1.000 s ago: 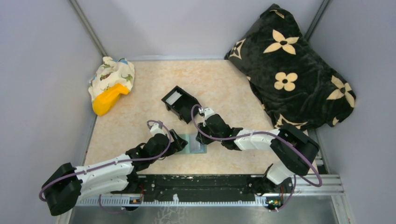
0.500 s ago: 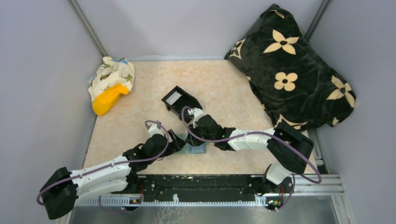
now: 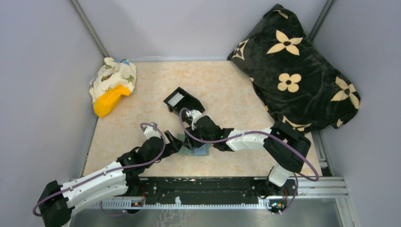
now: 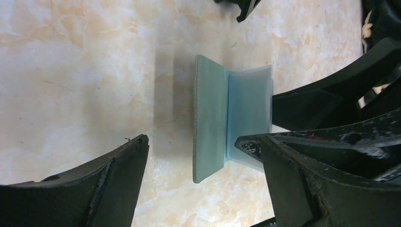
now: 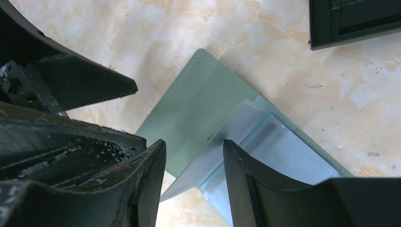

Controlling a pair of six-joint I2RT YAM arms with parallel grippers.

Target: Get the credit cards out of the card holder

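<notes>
In the last second the right arm (image 3: 248, 138) has shifted a little toward the left arm (image 3: 101, 176), which has barely moved, and both hands still meet over the card holder (image 4: 210, 118). The left gripper (image 4: 191, 139) is wide apart, and the opened holder lies between its fingers, untouched. The right gripper (image 5: 194, 144) has come down astride a blue-grey pocket leaf (image 5: 265, 137). Its fingers are close, but a gap remains and there is no pinch yet. No credit cards show. I judge they sit inside the pockets, so the extraction is only beginning.
</notes>
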